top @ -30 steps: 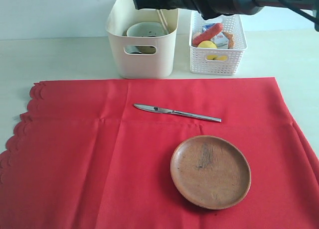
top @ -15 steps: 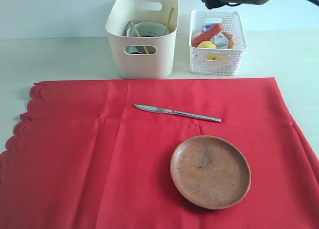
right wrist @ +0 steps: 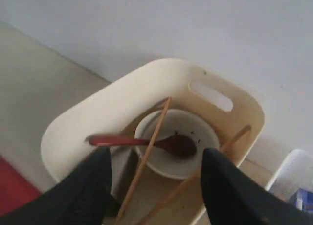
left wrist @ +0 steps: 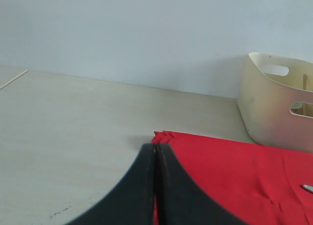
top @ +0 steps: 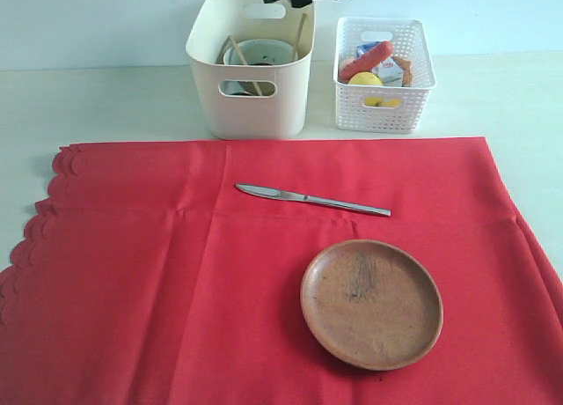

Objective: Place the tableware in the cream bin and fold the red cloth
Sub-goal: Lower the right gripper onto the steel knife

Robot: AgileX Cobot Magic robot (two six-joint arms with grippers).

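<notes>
- The red cloth (top: 176,290) lies spread flat on the worktop (top: 106,97), with its scalloped edge on the 9 o'clock side and its long axis running 9 to 3. It is soft and limp and will sag and crease. I judge a corner or hem the best hold, and it should only be folded once it is bare.
- The cream bin (top: 251,114) stands upright just past the cloth's 12 o'clock edge, with its open mouth up. It looks stiff and light and needs no moving.
- The right tool (right wrist: 155,159) hovers above the bin with its fingers spread wide and nothing between them.
- The left tool (left wrist: 155,154) hangs near the cloth's scalloped corner, its fingers pressed together on nothing.
- The round brown wooden plate (top: 371,304) sits on the cloth toward 5 o'clock from the knife, face up. It is rigid, shallow and likely light. The raised rim is the only hold, so I would pinch it at one side.
- The pale speckled bowl (right wrist: 166,165) is upright inside the bin.
- The slim metal knife (top: 312,199) lies flat on the cloth, with its axis almost 9 to 3 and the blade tip at 9. It is thin, smooth and slippery, so grip across the handle near the middle.
- The wooden chopsticks (right wrist: 145,156) lean against the bin's walls.
- The dark wooden spoon (right wrist: 122,141) rests across the bowl.
</notes>
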